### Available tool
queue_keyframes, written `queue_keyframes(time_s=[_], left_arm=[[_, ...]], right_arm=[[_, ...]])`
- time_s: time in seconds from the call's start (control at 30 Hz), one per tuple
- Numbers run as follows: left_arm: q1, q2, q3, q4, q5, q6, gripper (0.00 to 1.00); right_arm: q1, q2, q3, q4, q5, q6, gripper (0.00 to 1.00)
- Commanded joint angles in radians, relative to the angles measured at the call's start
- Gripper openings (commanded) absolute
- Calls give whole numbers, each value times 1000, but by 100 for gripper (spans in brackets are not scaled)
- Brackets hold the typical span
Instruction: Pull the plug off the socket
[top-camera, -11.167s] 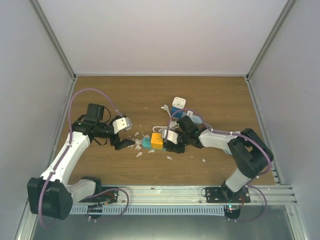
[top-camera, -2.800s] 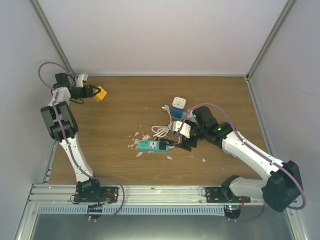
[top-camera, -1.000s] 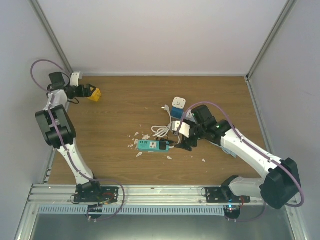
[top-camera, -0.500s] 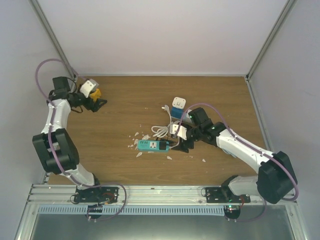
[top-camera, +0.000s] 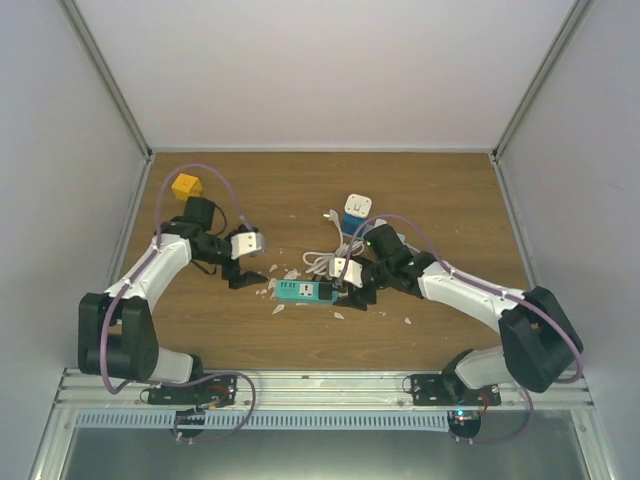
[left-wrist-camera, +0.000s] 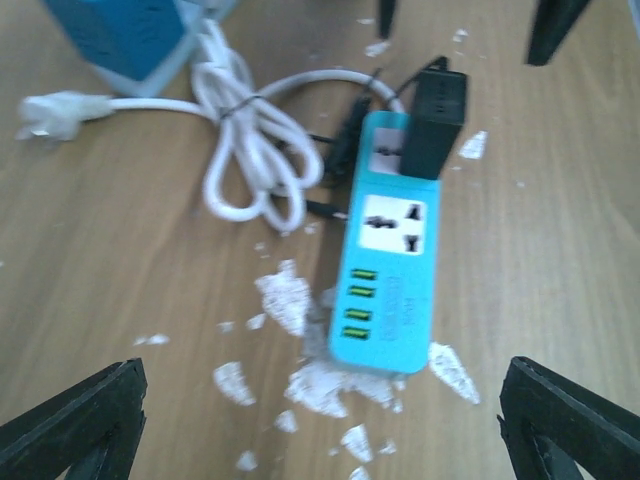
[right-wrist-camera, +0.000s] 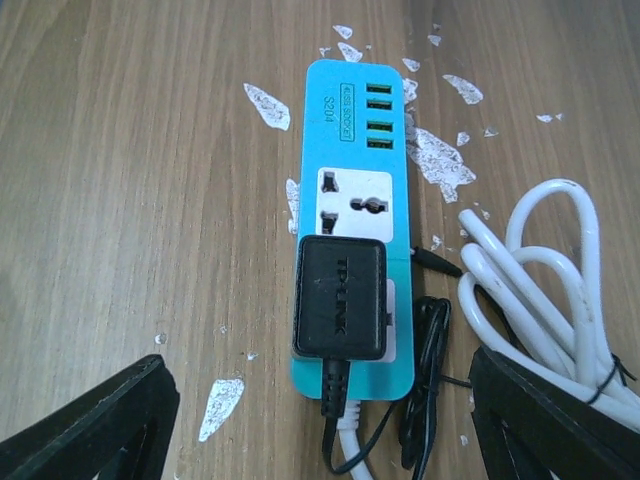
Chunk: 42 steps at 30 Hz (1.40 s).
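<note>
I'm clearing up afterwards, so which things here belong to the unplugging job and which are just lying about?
Job: black plug, teal power strip with its coiled white cable.
Lying about: blue and white block, yellow block, white flakes.

The power strip (top-camera: 303, 291) is laid mid-worktop (top-camera: 450, 200), with the plug (top-camera: 334, 291) seated in its right end. A coiled cable (top-camera: 320, 263) is placed just behind it. The left tool (top-camera: 250, 280) is positioned to the strip's left and the right tool (top-camera: 358, 298) at its right end. A block (top-camera: 186, 186) is found far left, well apart.
</note>
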Motion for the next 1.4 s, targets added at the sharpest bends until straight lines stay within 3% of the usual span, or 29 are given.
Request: queue_keyframes(time_s=[0.0, 0.13, 0.33, 0.5, 0.9, 1.37], left_arm=[[-93, -21, -61, 63, -23, -13, 95], [-152, -2, -86, 111, -35, -67, 93], [-202, 70, -78, 111, -46, -9, 85], [-222, 152, -35, 148, -56, -94, 78], [-334, 241, -11, 283, -101, -343, 74], [-377, 316, 3, 293, -131, -357, 72]], right_arm=[[20, 54, 5, 61, 15, -16, 80], [31, 102, 21, 72, 22, -9, 74], [44, 141, 30, 100, 23, 14, 65], [49, 168, 50, 117, 34, 27, 59], [56, 196, 66, 115, 44, 24, 38], [64, 199, 74, 103, 45, 24, 22]])
